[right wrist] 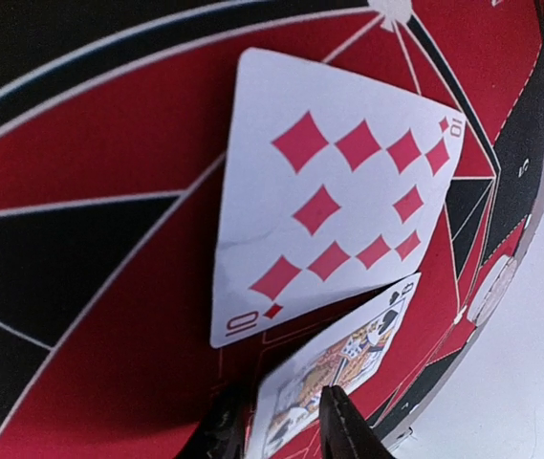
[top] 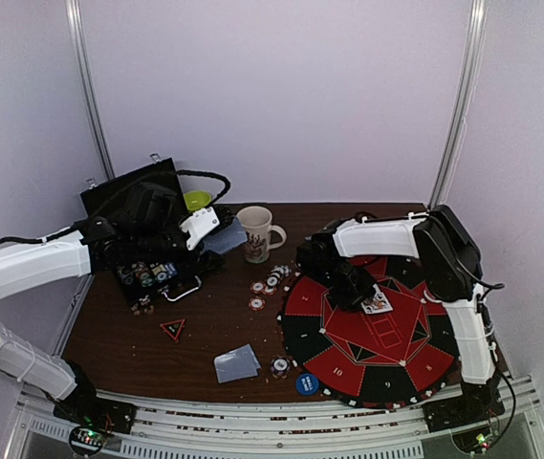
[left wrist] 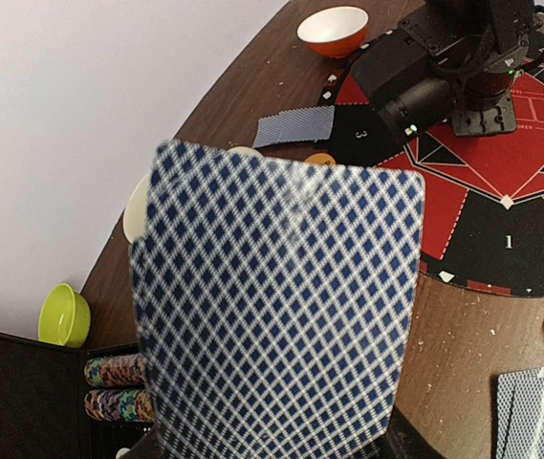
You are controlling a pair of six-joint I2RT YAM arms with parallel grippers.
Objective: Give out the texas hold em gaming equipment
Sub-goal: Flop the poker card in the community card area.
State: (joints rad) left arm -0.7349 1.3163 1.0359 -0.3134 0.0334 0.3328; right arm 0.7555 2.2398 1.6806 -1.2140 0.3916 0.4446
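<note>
Left fingers (top: 210,228): closed on a stack of blue-backed cards (left wrist: 281,306), held up in the air over the back left of the desk (top: 128,354), near the white mug (top: 257,232)
Right fingers (right wrist: 348,426): low over the round red and black mat (top: 343,359), one on each side of a picture card (right wrist: 334,368); I cannot tell if they grip it or have let it go
Cards on the mat: a ten of diamonds (right wrist: 334,191) lies face up, and the picture card touches its bottom edge
Other cards: a small pile of cards (top: 236,363) lies face down on the desk, near the mat
Chips: some loose chips (top: 267,285) lie between the mug and the mat, a short chip stack (top: 279,366) sits just beside the pile, and many more chips (left wrist: 114,387) are in the black case (top: 128,196)
Blue button disc (top: 307,383): at the near edge of the mat
Done so far: I think the job is only partly done; a few cards and chips are out
Left to do: most chips look not yet shared out, and the cards in the left fingers need a place
</note>
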